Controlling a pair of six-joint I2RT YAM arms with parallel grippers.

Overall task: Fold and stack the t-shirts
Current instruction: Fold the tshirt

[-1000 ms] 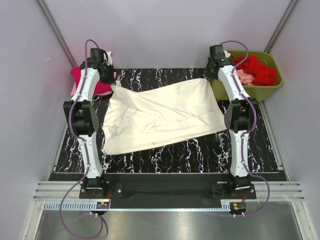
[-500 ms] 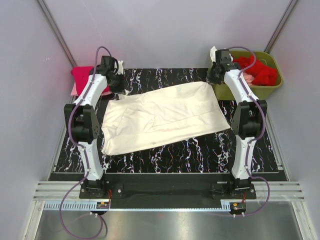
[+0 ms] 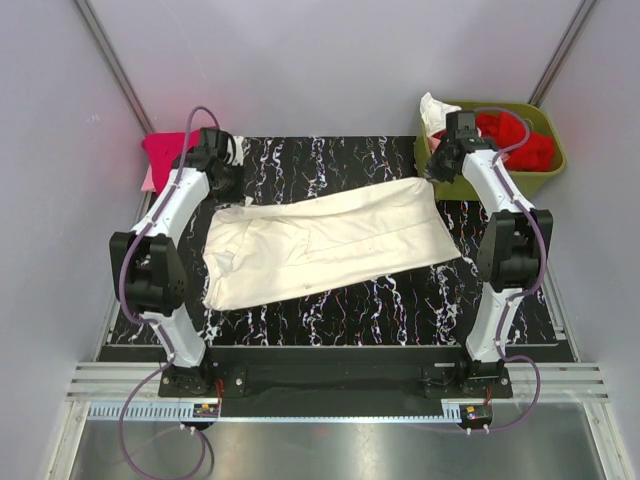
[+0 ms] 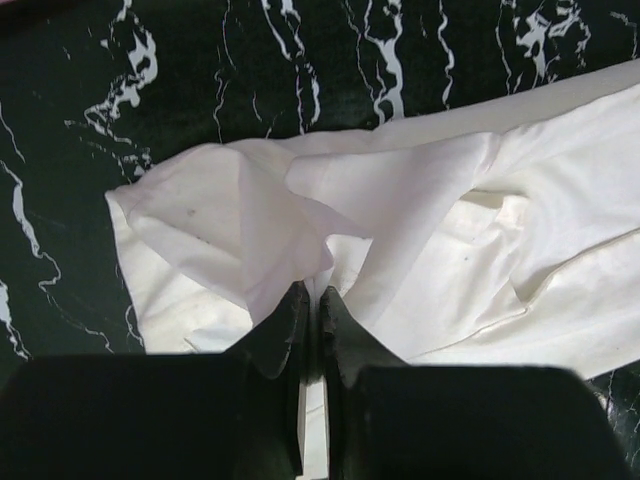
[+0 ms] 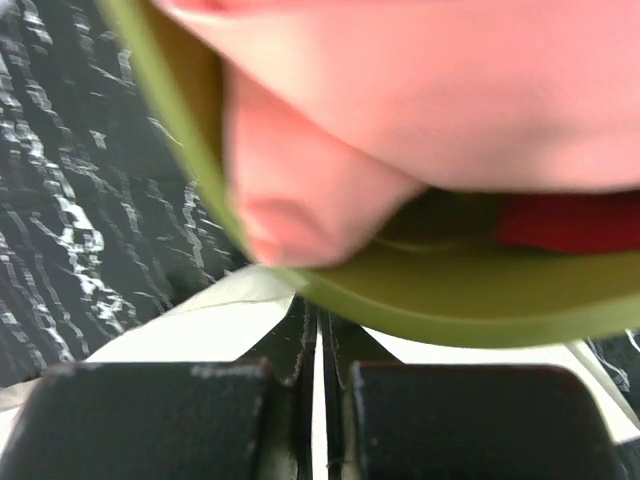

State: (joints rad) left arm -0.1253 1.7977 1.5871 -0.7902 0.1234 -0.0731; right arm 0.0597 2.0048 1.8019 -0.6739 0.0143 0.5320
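The left gripper [image 4: 312, 295] and right gripper [image 5: 318, 312] each pinch a far corner of the cream t-shirt [image 3: 330, 240], seemingly stretching it flat across the table [image 3: 330, 160] before folding.

Cream-white t-shirt [image 3: 320, 240] is our marker. Its far-left corner vanishes beneath the left gripper [image 4: 312, 292], and in the left wrist view its right side runs off the frame. At its far-right corner the green bin [image 5: 450, 300] is badly blurred, and the pink cloth [image 5: 420, 90] is a shapeless smear. Beyond its left end, the magenta t-shirt [image 3: 162, 150] sits half behind the left arm.
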